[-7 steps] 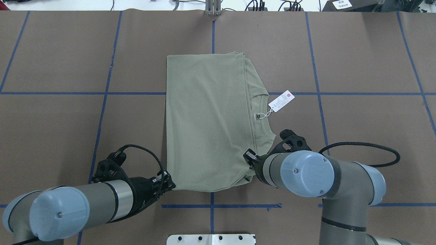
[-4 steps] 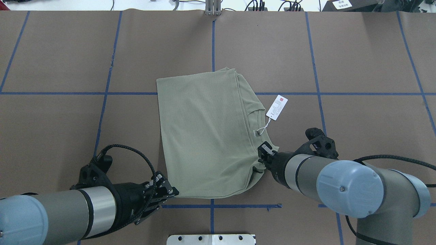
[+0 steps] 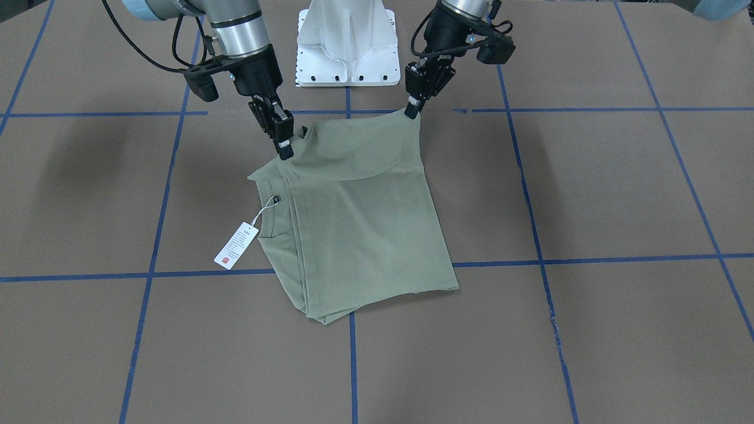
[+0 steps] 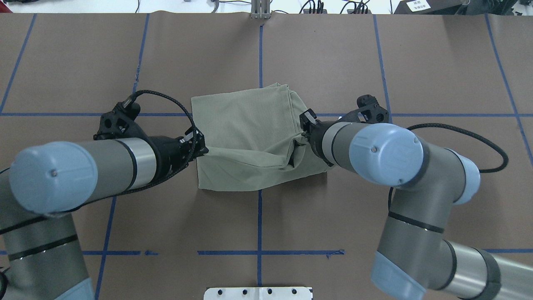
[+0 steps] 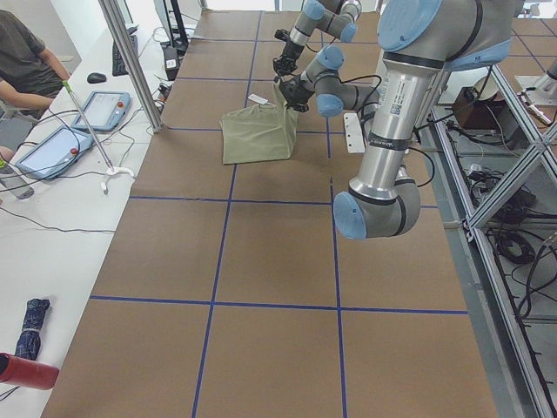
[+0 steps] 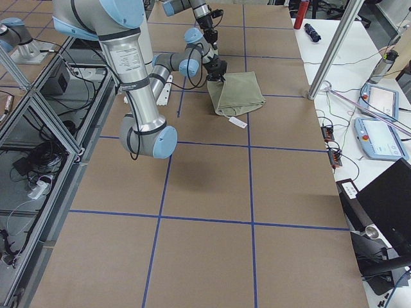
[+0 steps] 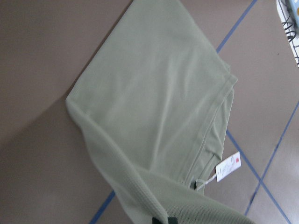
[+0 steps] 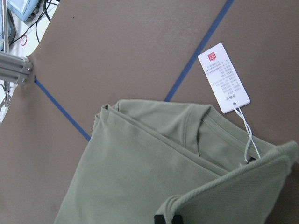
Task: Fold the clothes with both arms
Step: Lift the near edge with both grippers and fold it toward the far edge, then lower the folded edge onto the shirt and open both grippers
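**Item:** sage-green long-sleeved shirt (image 3: 365, 224) of fine ribbed knit, folded to a rough rectangle. It is placed at the centre of the front-facing frame, on the brown paper-covered table (image 3: 589, 188) marked with blue tape lines. The lower part is laid flat. The upper edge, towards the top of that frame, is held off the surface by its two corners. The collar is turned to the frame's left.

**Attachment:** white rectangular card hang tag (image 3: 235, 245) with a small red mark, tied at the collar by a white string. It is laid on the table just beside the shirt, left of centre in the front-facing frame.

**Left gripper** (image 3: 412, 109)**:** black, two-fingered, cabled, carried on a silver-tubed arm with light-blue caps. It is seen right of top centre in the front-facing frame. The fingers are pinched together on one raised corner of the shirt. In the left wrist frame a dark fingertip (image 7: 161, 220) is seen at the bottom edge, against the fabric.

**Right gripper** (image 3: 285, 148)**:** of the same make, seen left of top centre in the front-facing frame. It is clamped on the other raised corner, on the collar side. In the right wrist frame black fingertips (image 8: 163, 219) are seen at the bottom edge with a fold of knit between them.

**Fixture:** white metal pedestal base (image 3: 347, 41), at top centre of the front-facing frame, apart from the shirt.

**Also recorded:** a seated person (image 5: 22, 57), at the upper left of the left-side frame, beside the table.
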You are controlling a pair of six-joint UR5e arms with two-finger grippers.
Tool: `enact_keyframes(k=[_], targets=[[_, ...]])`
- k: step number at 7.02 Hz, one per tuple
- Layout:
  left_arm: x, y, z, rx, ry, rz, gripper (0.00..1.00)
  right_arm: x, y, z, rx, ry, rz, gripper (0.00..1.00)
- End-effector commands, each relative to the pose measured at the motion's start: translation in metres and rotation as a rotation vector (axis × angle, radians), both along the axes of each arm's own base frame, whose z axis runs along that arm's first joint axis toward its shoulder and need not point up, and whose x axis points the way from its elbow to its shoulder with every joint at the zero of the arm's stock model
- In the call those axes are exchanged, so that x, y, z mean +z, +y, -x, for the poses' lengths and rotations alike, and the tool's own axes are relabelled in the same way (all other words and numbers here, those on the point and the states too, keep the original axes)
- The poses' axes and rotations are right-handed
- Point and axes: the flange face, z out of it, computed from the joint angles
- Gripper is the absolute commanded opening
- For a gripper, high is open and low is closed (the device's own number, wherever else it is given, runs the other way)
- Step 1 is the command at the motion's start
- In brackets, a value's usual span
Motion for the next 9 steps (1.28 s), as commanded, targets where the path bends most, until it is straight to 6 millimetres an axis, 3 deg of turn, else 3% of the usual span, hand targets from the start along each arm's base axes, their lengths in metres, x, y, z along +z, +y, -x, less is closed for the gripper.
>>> enact_keyframes(k=[1,2,4,5,6,7,8,9], targets=[[0.020,-0.081,-0.016,-0.086,-0.058,-0.023,0.00,0.022,-0.073,0.035,0.034,0.018,0.022,0.00],[0.037,-0.109,-0.028,-0.111,-0.053,-0.036,0.00,0.030,-0.102,0.051,0.039,0.002,0.028,0.00],[0.061,-0.123,-0.047,-0.111,-0.078,-0.032,0.00,0.035,-0.130,0.080,0.039,-0.002,0.031,0.00],[0.070,-0.136,-0.065,-0.113,-0.092,-0.025,0.00,0.050,-0.140,0.088,0.037,0.004,0.033,0.00],[0.090,-0.147,-0.079,-0.118,-0.087,-0.031,0.00,0.062,-0.145,0.093,0.035,0.001,0.032,0.00],[0.119,-0.168,-0.081,-0.117,-0.129,-0.069,0.00,0.069,-0.165,0.100,0.027,0.018,0.023,0.66],[0.138,-0.193,-0.066,-0.111,-0.207,-0.143,0.48,0.069,-0.191,0.098,-0.002,0.031,-0.022,1.00],[0.151,-0.234,-0.033,-0.125,-0.302,-0.220,0.61,0.088,-0.236,0.072,-0.057,0.055,-0.075,1.00]])
